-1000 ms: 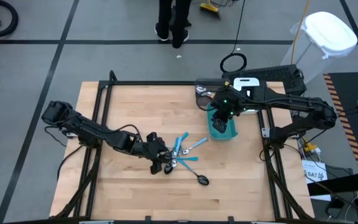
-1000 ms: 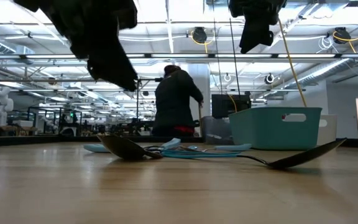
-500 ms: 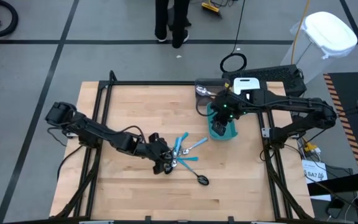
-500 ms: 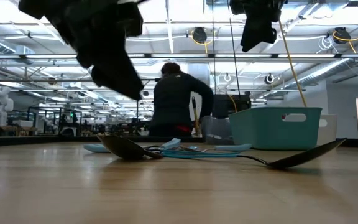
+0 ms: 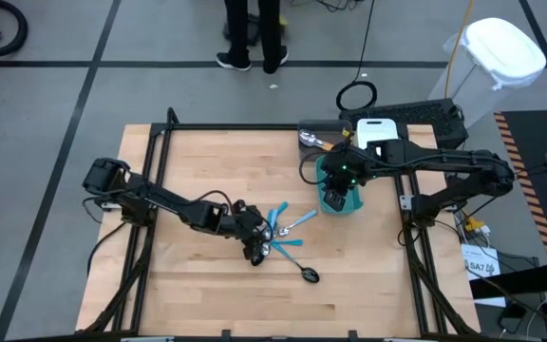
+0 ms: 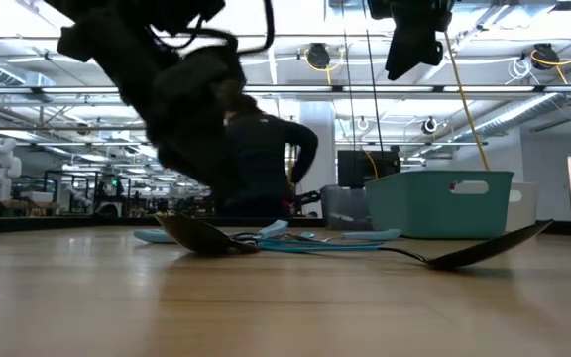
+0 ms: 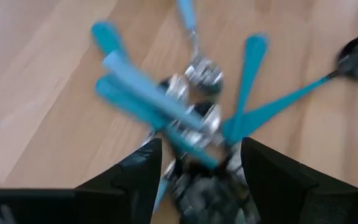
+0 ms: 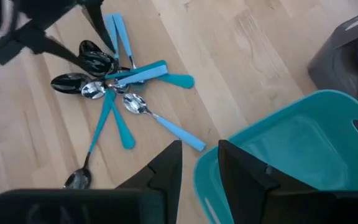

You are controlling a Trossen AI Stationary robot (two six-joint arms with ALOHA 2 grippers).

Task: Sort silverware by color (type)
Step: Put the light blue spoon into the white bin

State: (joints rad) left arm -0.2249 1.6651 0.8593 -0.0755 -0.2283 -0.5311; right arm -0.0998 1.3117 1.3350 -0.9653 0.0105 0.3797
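The silverware (image 5: 281, 231) lies in a loose heap at mid-table: light-blue-handled utensils with silver heads crossing each other (image 8: 123, 87), with dark spoons (image 8: 95, 59) at the heap's left side. One black spoon (image 5: 309, 275) lies apart, nearer the front edge. My left gripper (image 7: 197, 180) is open and slants down just over the heap's left side, its fingers either side of the dark spoons; in the low view it (image 6: 211, 188) hangs clear of them. My right gripper (image 8: 201, 171) hovers open and empty above the teal bin (image 5: 342, 201).
A gray bin (image 5: 313, 138) and a white bin (image 5: 376, 131) stand behind the teal one at the table's far right. A person (image 5: 250, 33) stands beyond the far edge. Bare wood lies along the near edge and far left.
My left gripper has come down and moved a little toward the table's right, closing in on the heap's left side, its fingers still open. The silverware has not moved. The person beyond the far edge has shifted.
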